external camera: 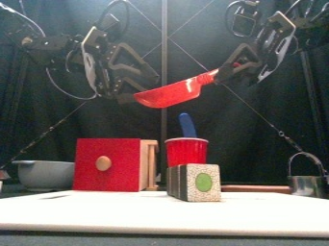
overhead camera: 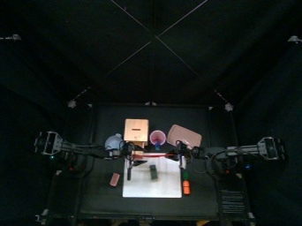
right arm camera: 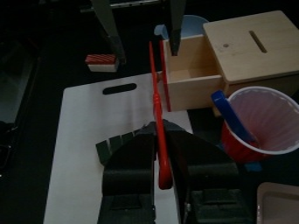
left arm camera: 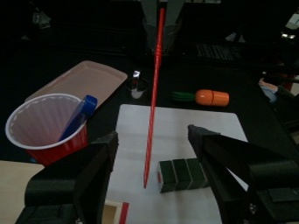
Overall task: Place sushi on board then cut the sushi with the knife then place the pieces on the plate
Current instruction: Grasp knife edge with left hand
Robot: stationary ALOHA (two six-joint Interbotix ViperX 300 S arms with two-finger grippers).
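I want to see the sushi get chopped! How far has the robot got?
Done: the sushi roll sits on the white board. In hand: the right gripper holds the red knife in the air above it. Left: cutting, as the roll looks uncut, then moving pieces to the pink tray, which holds none.

The front half of the white board (overhead camera: 156, 188) lies bare, open to a reach from above or from the worktop's (overhead camera: 101, 199) front. Over its back half the right claw (right arm camera: 159, 162) holds the red knife (external camera: 178, 91) slanting above the sushi roll (left arm camera: 184, 175), with the left claw (left arm camera: 152, 144) spread wide beside it. Behind, the wooden box (overhead camera: 136, 131), red cup (overhead camera: 157, 137) with blue knife (external camera: 187, 123), and pink tray (overhead camera: 185, 135) close the back. An orange toy (left arm camera: 211, 96) flanks the board's right edge, a red-and-white toy (right arm camera: 103, 59) its left.
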